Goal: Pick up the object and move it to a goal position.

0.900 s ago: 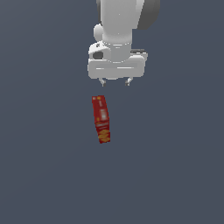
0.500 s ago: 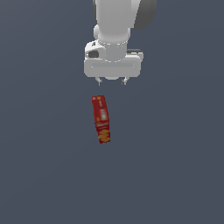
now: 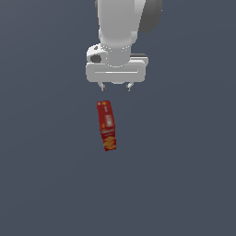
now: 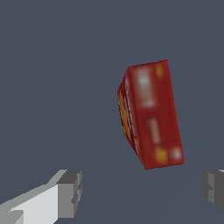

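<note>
Gripper (image 3: pixel 116 86) hanging upper centre of ext. view, fingers spread wide, nothing between them. Two short fingertips (image 3: pixel 103 86) poking down under the white crossbar, arm (image 3: pixel 120 27) rising out the top edge.

Red box (image 3: pixel 106 125) lying just below, centre of frame, long axis running top to bottom w/ a slight tilt, lower end drifting toward ext. view's right. Upper short edge close under the fingertips, not touching. Long edges free both sides, bare floor all round, lots of room out to every frame edge.

Wrist view: box (image 4: pixel 151 114) right of centre, red top face w/ pale patch and orange spots, narrow side face showing yellow. Grey finger pads (image 4: pixel 70 194) at lower left and lower right corners, wide gap between, box lying clear of both.

Floor (image 3: pixel 184 175) flat, dark slate-grey, uniform, no seams or markings. No walls or horizon visible.
</note>
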You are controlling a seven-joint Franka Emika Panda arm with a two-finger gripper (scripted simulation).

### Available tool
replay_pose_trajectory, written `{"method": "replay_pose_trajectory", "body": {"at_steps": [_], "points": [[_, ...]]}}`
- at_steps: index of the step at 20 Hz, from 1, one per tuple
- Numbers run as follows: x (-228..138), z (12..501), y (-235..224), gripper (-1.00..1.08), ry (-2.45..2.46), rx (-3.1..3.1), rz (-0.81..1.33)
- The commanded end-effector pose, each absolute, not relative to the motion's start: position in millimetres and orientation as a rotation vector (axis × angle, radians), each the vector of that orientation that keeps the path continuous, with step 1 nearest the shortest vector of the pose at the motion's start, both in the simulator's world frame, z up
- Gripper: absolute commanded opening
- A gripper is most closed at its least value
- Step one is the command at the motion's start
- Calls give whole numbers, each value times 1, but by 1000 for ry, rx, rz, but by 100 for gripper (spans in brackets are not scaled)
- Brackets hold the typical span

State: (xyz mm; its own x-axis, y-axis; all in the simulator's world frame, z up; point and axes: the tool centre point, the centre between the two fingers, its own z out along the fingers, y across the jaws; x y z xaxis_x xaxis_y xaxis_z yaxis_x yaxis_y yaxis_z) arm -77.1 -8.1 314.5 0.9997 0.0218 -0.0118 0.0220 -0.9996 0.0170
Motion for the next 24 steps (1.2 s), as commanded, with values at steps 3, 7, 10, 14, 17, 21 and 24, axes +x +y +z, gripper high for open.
{"method": "replay_pose_trajectory", "body": {"at_steps": [3,7,10,14,17,21,24], "points": [[-70,304,-15,100,77,3127,-17],[-60,289,-24,100,139,3130,-13],[-52,274,-33,100,197,3131,-9],[-43,258,-44,100,259,3129,-4],[-39,249,-49,100,290,3127,-2],[-37,243,-53,100,312,3126,0],[-37,243,-53,100,310,3126,-2]]}}
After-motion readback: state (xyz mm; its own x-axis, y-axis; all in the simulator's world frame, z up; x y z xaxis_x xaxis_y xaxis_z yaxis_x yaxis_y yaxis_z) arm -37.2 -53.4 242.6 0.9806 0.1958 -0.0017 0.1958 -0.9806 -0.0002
